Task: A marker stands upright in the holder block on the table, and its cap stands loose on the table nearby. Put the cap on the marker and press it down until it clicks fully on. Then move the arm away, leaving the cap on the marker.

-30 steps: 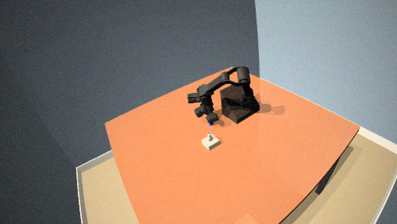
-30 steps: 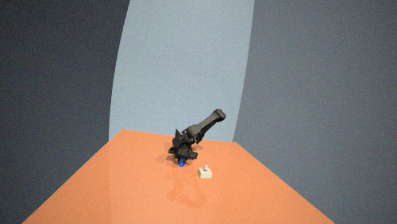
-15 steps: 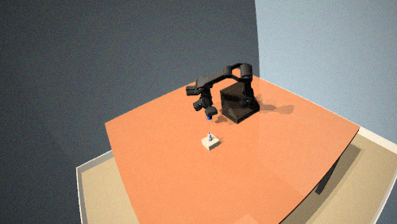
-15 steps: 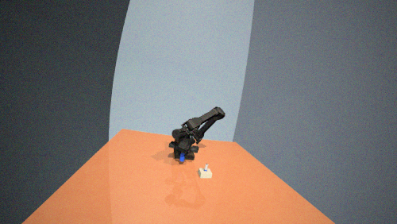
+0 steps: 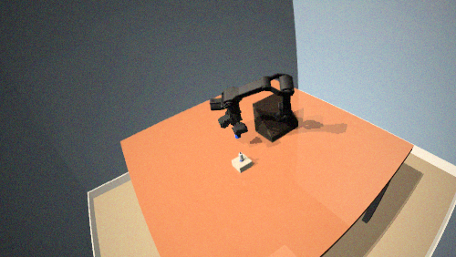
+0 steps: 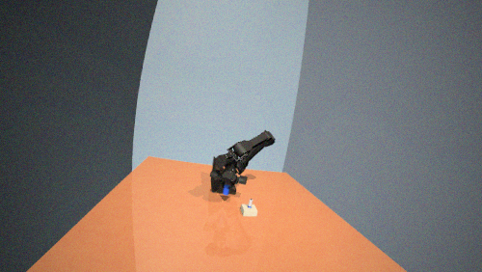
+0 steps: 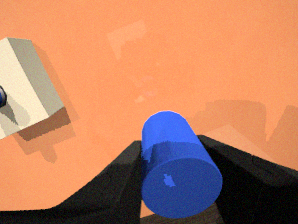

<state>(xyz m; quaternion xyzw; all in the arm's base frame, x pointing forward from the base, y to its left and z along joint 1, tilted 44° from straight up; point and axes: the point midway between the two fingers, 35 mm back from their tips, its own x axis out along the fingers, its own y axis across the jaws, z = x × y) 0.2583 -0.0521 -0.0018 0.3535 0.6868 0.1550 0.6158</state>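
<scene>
The blue cap (image 5: 236, 136) (image 6: 226, 189) (image 7: 175, 170) is held between the two black fingers of my gripper (image 5: 236, 133) (image 6: 226, 187) (image 7: 168, 145), which is shut on it. The cap hangs above the table, off to one side of the holder block. The cream holder block (image 5: 241, 167) (image 6: 249, 211) (image 7: 25, 85) stands on the table. The marker (image 5: 241, 157) (image 6: 251, 203) stands upright in it, whitish with a blue ring near its base. In the wrist view the block is at the left edge, and only a small part of the marker (image 7: 2, 96) shows.
The orange table (image 5: 196, 196) (image 6: 169, 236) (image 7: 90, 165) carries everything. The dark base block of the arm (image 5: 269, 119) stands behind the gripper in the top view. Shadows of the arm lie on the table near the base and in the wrist view at the right.
</scene>
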